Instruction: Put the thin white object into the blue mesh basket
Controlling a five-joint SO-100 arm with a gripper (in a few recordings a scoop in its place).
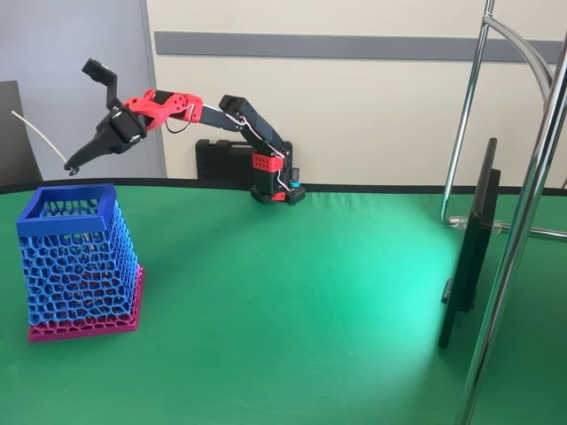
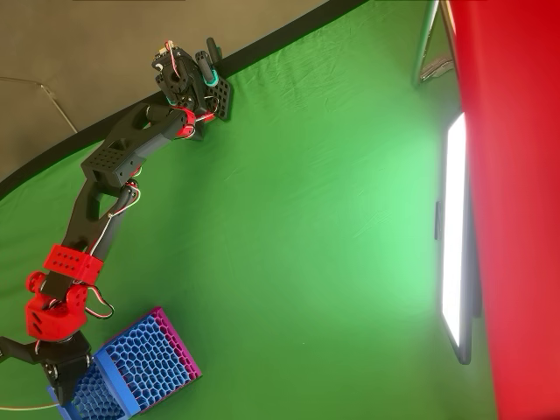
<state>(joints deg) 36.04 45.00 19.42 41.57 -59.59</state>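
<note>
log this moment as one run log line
phase: carry | pincer: shut on thin white strand | position: above blue mesh basket rim | strand: not yet in basket

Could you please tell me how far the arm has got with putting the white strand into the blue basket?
Picked up: the gripper holds the white strand by one end in the fixed view, clear of the table. In hand: carrying it; the gripper hangs above the basket, near its back rim. Left: lower the strand into the opening and let go; nothing white shows inside yet.
</note>
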